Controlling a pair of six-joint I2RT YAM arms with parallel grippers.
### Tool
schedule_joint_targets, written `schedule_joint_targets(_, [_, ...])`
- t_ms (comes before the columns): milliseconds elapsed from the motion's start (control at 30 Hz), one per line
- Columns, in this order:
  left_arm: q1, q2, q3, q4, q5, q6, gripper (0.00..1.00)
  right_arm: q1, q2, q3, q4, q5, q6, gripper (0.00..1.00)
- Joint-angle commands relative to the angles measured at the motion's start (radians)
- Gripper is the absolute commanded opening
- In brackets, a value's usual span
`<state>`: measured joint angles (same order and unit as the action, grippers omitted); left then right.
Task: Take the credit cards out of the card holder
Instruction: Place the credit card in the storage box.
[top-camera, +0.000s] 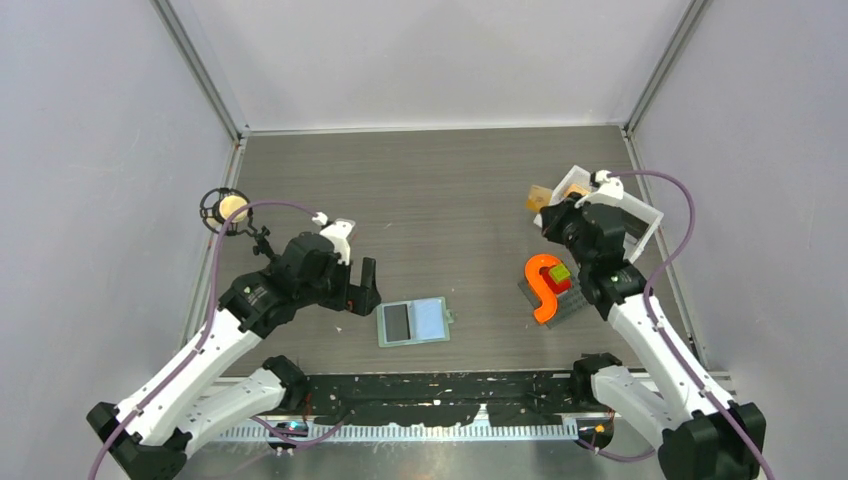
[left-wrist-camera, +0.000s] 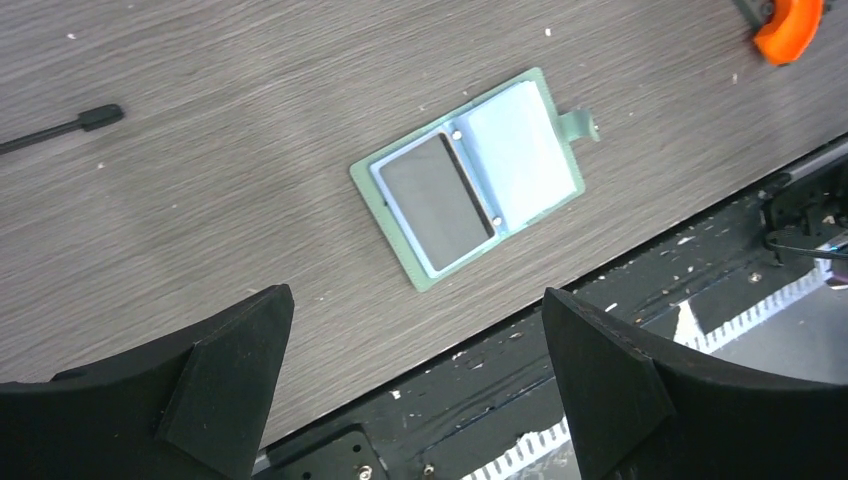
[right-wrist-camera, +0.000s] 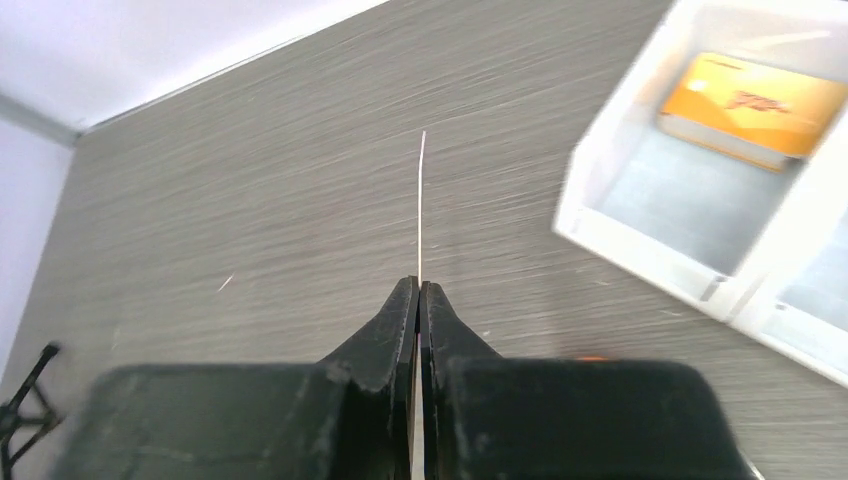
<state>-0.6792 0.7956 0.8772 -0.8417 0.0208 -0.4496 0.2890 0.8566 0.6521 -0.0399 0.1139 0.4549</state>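
The holder (top-camera: 413, 322) lies opened flat on the bench (top-camera: 450, 190), just right of the left pincer (top-camera: 358, 290) and clear of both fingers. From the left wrist it sits ahead of the pincer, in line with the gap between the jaws, turned at a slant. Its sage-green cover shows as a thin border around two pale blue pocket faces. The pocket nearer the pincer's left finger (left-wrist-camera: 235, 350) holds a dark grey card (left-wrist-camera: 437, 200). The other face is plain pale blue. Two small studs sit along the fold, and a short green tab juts from the outer edge.

The left pincer is released, jaws wide apart and nothing between them.

The right pincer (right-wrist-camera: 418, 285) is clenched on a thin pale card (right-wrist-camera: 421, 200), seen edge-on and sticking straight out past the fingertips. A white tray (right-wrist-camera: 640, 250) lies ahead and to the right of this pincer, with an orange box (right-wrist-camera: 755, 95) in one compartment.
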Motion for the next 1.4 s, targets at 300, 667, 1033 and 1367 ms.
schedule_joint_targets(300, [0.002, 0.043, 0.11, -0.1, -0.188, 0.14, 1.0, -0.424, 0.292, 0.209, -0.012, -0.177, 0.064, 0.05])
schedule_joint_targets(667, [0.002, 0.117, 0.124, -0.144, -0.247, 0.163, 1.0, -0.495, 0.548, 0.29, 0.034, -0.239, 0.076, 0.05])
schedule_joint_targets(1033, [0.001, 0.05, 0.106, -0.117, -0.28, 0.167, 1.0, -0.517, 0.7, 0.364, 0.098, -0.25, 0.104, 0.05])
schedule_joint_targets(1367, [0.002, -0.003, 0.095, -0.078, -0.264, 0.176, 1.0, -0.54, 0.773, 0.407, 0.099, -0.259, 0.102, 0.05])
